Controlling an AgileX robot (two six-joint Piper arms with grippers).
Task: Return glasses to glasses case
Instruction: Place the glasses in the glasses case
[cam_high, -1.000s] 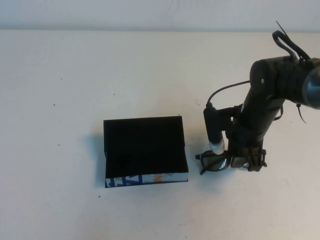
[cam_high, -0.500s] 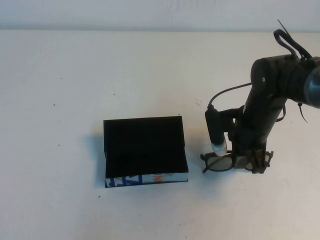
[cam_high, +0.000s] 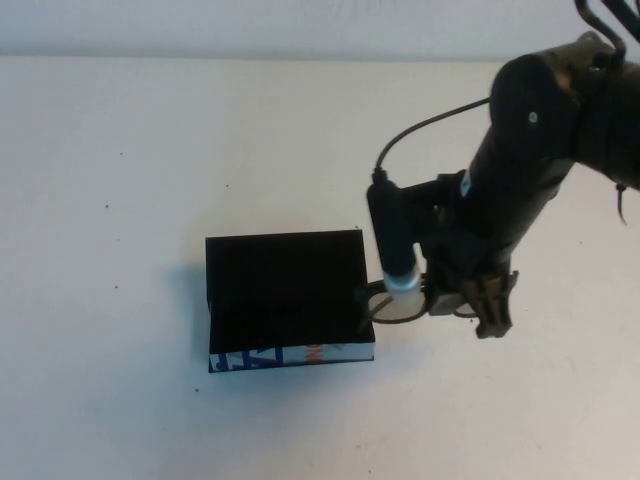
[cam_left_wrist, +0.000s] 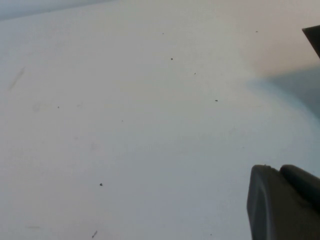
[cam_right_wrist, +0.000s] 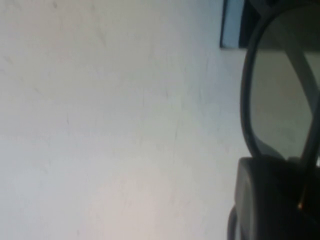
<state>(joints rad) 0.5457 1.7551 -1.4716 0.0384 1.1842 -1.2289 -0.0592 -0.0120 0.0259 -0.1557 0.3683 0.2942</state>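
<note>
The glasses case (cam_high: 285, 290) lies open on the table left of centre, black inside, with its white printed strip (cam_high: 290, 356) facing the near side. My right gripper (cam_high: 478, 308) is shut on the dark-rimmed glasses (cam_high: 372, 300) and holds them above the table at the case's right edge. The wrist camera hides part of the frame. In the right wrist view a lens (cam_right_wrist: 280, 100) fills the side above my finger (cam_right_wrist: 270, 200), with a corner of the case (cam_right_wrist: 231, 22) beyond. My left gripper (cam_left_wrist: 287, 200) is out of the high view, over bare table, its fingers together.
The white table (cam_high: 150, 180) stretches bare to the left and behind the case. The right arm (cam_high: 540, 150) reaches in from the far right. A dark corner (cam_left_wrist: 314, 37) shows at the edge of the left wrist view.
My right gripper has lifted the glasses off the table and carried them left, from well right of the case to its right edge. The case has not moved.
</note>
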